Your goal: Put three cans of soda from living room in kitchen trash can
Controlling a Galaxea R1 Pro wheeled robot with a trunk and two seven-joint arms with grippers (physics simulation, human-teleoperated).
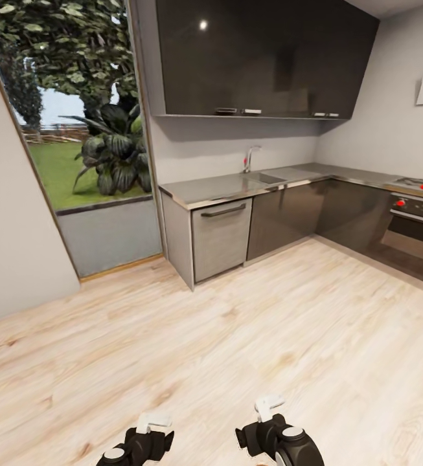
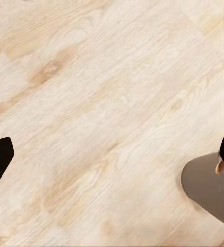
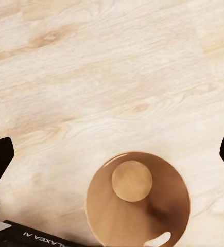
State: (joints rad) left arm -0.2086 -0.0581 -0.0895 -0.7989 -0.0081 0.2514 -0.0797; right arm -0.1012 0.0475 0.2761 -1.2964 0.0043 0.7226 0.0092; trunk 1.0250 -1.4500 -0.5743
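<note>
Round tash can (image 3: 137, 203); smooth orange-brown inside; upright on pale wood floor (image 3: 112, 77).

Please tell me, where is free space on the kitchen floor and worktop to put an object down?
The wood floor is bare between the cabinets and the grippers. The worktop left of the sink is bare. Beneath the right gripper the bin takes the floor.

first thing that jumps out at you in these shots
In the head view, the big window with leafy garden plants at the left, beside dark glossy cabinets over a steel counter. In the right wrist view, the tash can on the pale wood floor, its orange-brown inside empty, between the open right gripper's fingertips.
</note>
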